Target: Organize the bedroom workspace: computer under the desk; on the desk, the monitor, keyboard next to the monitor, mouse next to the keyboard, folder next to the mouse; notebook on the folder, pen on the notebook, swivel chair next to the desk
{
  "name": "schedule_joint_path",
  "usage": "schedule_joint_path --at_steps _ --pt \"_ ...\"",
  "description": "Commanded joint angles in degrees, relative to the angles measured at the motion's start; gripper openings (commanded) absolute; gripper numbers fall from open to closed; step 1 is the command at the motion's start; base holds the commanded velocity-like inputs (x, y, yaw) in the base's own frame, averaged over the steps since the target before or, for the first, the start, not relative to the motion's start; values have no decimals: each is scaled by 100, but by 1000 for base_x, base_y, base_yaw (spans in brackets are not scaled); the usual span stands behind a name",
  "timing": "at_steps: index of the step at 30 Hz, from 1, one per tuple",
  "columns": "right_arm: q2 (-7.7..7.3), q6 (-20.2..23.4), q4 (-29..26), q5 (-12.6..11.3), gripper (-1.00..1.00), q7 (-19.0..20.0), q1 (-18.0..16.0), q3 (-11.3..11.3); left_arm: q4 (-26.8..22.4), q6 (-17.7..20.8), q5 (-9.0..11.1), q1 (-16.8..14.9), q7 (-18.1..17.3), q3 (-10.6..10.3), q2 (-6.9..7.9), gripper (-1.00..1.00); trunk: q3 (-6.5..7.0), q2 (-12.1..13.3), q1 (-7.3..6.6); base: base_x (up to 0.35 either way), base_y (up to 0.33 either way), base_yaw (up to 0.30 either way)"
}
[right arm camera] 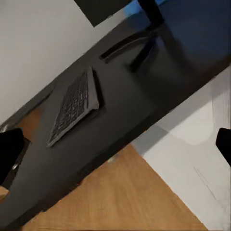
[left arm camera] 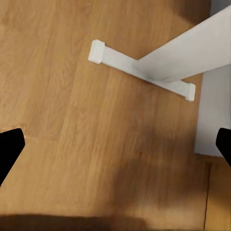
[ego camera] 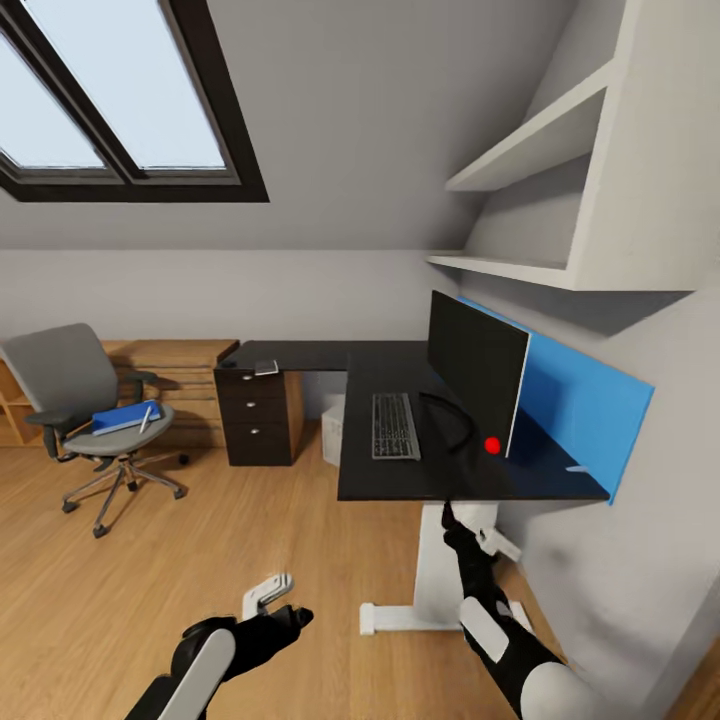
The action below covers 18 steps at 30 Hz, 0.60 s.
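Tabletop [ego camera: 400, 480] standing at right in the head view, glossy black, carrying monitor [ego camera: 478, 368] upright near the blue back panel [ego camera: 580, 395], red light [ego camera: 492, 446] glowing at its base. Keyboard [ego camera: 395, 426] lying flat just left of the monitor stand, apart from it; seen again from the right wrist camera as keyboard [right arm camera: 74, 107] near the tabletop's front edge [right arm camera: 96, 159], with the monitor stand [right arm camera: 144, 29] beyond. Drawer unit [ego camera: 258, 415] sitting under the far wing of the tabletop, a small pale object [ego camera: 266, 367] resting on top, too small to identify. Pale box [ego camera: 332, 428] showing partly under the tabletop, probably the computer.

Swivel chair [ego camera: 70, 390] standing well apart from the tabletop, at left on the wooden floor [ego camera: 200, 540], in front of a light wooden chest [ego camera: 185, 385]. Folder [ego camera: 125, 417] lying tilted on the seat, with a thin white pen [ego camera: 146, 419] on it.

Left end effector [ego camera: 268, 592] hovering low over the floor, fingers apart; left wrist camera looking down on the white leg foot [left arm camera: 139, 70]. Right end effector [ego camera: 447, 515] reaching up just below the tabletop's front edge; dark fingertips [right arm camera: 9, 154] sitting wide apart at the edges of the right wrist view, holding nothing.
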Motion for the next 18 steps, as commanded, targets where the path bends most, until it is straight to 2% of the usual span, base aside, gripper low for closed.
schedule_joint_path --at_steps 1,2,3,4,5,6,8,10,12,13,15,18 --pt "53 -260 50 344 100 19 116 29 205 -130 43 -5 52 -23 5 100 -6 -4 -1 -39 -59 0" --pt "81 -361 96 539 100 12 171 29 311 -198 36 -5 49 -26 6 100 -6 -4 -1 -31 -47 0" --pt "142 -534 249 904 100 -1 276 29 512 -326 26 -5 43 -33 6 100 -6 -4 -1 -20 -30 0" --pt "172 -607 352 1069 100 -6 323 29 607 -378 23 -5 43 -36 6 100 -6 -4 -1 -16 -24 0" --pt "221 -739 599 1356 100 -12 398 26 800 -457 14 -5 43 -41 6 100 -6 -4 -1 -10 -16 0" --pt "237 -801 727 1473 100 -15 425 23 903 -484 -1 -5 42 -44 6 100 -6 -4 -1 -8 -12 0" --pt "267 -1018 1193 1767 100 -18 488 16 1366 -563 -159 -5 42 -55 4 100 -6 -4 -1 -4 -7 0" --pt "270 -1082 1392 1843 100 -17 504 14 1599 -620 -292 -5 42 -59 2 100 12 36 -23 -2 -4 0" --pt "270 -1131 1687 1909 100 -24 517 13 1937 -792 -521 -5 42 -66 -7 100 48 116 -67 -1 -2 0" --pt "263 -1139 1887 1937 100 -27 522 16 2189 -980 -673 -5 39 -78 -17 100 66 156 -89 -1 -1 0" --pt "240 -1114 2060 1955 100 -29 526 17 2495 -1211 -818 -5 37 -112 -29 100 102 236 -133 0 0 0" --pt "90 -815 2278 1979 100 -32 537 25 3401 -1895 -1070 -5 12 -312 -103 100 156 357 -199 0 0 0"
